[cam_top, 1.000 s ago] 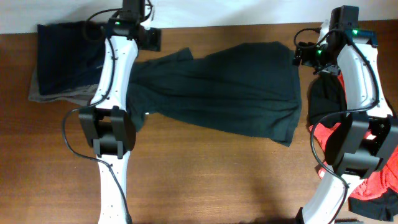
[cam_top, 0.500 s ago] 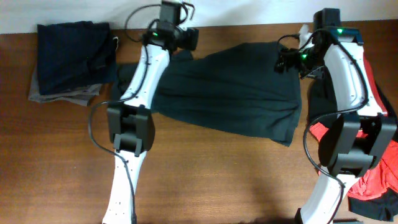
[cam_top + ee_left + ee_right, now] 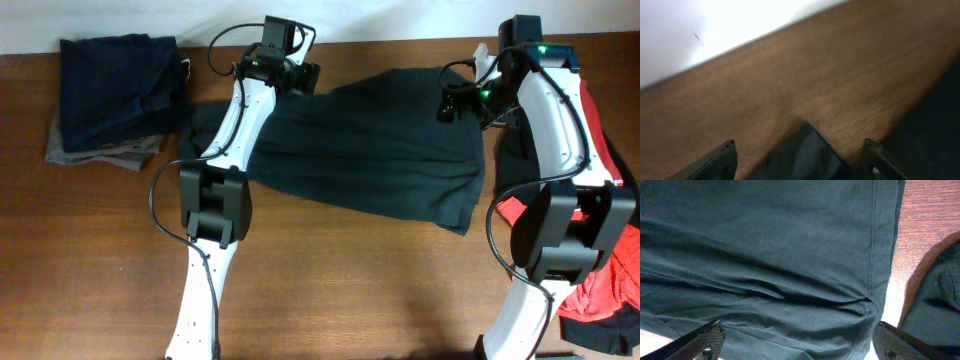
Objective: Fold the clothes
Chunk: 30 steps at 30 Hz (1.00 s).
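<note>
A dark green shirt lies spread flat across the middle of the table. My left gripper is open at the shirt's far left corner. In the left wrist view a corner of dark cloth lies between the open fingers, not pinched. My right gripper is open over the shirt's far right part. In the right wrist view its fingers are spread wide well above the shirt, near a stitched hem.
A stack of folded dark clothes sits at the far left. A dark garment and a pile of red clothes lie at the right edge. The table's back edge meets a white wall.
My left gripper has moved right, from beside the folded stack to the shirt's far left corner. My right gripper has moved left over the shirt. The shirt's left side has stayed in place.
</note>
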Each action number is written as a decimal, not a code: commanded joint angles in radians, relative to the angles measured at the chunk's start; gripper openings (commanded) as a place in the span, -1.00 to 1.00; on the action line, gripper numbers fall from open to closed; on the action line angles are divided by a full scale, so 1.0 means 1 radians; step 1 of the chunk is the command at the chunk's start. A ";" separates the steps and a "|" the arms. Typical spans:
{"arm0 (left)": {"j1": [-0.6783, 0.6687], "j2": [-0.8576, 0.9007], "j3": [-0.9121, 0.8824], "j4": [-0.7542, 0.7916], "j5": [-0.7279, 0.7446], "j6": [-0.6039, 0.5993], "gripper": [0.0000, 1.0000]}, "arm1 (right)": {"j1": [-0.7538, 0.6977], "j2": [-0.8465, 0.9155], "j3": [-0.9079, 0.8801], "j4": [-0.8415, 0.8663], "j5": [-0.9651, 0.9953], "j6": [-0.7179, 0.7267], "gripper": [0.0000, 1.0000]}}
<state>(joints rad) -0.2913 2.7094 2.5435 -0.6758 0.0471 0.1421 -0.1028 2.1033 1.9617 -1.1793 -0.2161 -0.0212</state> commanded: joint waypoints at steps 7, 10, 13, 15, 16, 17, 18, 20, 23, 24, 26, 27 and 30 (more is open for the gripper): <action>0.006 0.063 0.012 -0.023 -0.021 0.033 0.57 | -0.002 -0.007 0.011 -0.011 0.015 -0.009 0.97; 0.008 0.081 0.012 -0.021 -0.025 0.032 0.57 | -0.002 -0.007 0.011 -0.013 0.018 -0.009 0.97; 0.011 0.093 0.012 -0.021 -0.029 0.032 0.58 | -0.002 -0.007 0.011 -0.015 0.018 -0.009 0.97; 0.013 0.096 0.012 -0.018 -0.037 0.032 0.57 | -0.002 -0.007 0.011 -0.016 0.018 -0.009 0.97; 0.015 0.096 0.012 -0.017 -0.045 0.032 0.56 | -0.002 -0.008 0.011 -0.018 0.018 -0.009 0.97; 0.017 0.096 0.012 -0.016 -0.052 0.032 0.47 | -0.002 -0.007 0.011 -0.018 0.018 -0.009 0.97; 0.019 0.096 0.012 -0.016 -0.055 0.032 0.40 | -0.002 -0.007 0.011 -0.018 0.018 -0.009 0.97; 0.026 0.095 0.012 -0.016 -0.055 0.032 0.19 | -0.002 -0.007 0.011 -0.018 0.018 -0.009 0.97; 0.034 0.095 0.012 -0.013 -0.055 0.032 -0.01 | -0.002 -0.007 0.011 -0.018 0.019 -0.009 0.97; 0.034 0.095 0.012 -0.012 -0.055 0.032 -0.11 | -0.002 -0.007 0.011 -0.018 0.022 -0.009 0.97; 0.035 0.095 0.012 -0.009 -0.055 0.032 -0.30 | -0.002 -0.007 0.011 -0.018 0.036 -0.009 0.97; 0.035 0.095 0.012 -0.008 -0.055 0.032 -0.38 | -0.002 -0.007 0.011 -0.018 0.045 -0.008 0.97; 0.035 0.095 0.012 -0.004 -0.055 0.032 -0.57 | -0.002 -0.007 0.010 -0.017 0.048 -0.008 0.97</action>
<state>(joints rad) -0.2646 2.7762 2.5439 -0.6876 0.0101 0.1692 -0.1032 2.1033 1.9617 -1.1965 -0.1925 -0.0273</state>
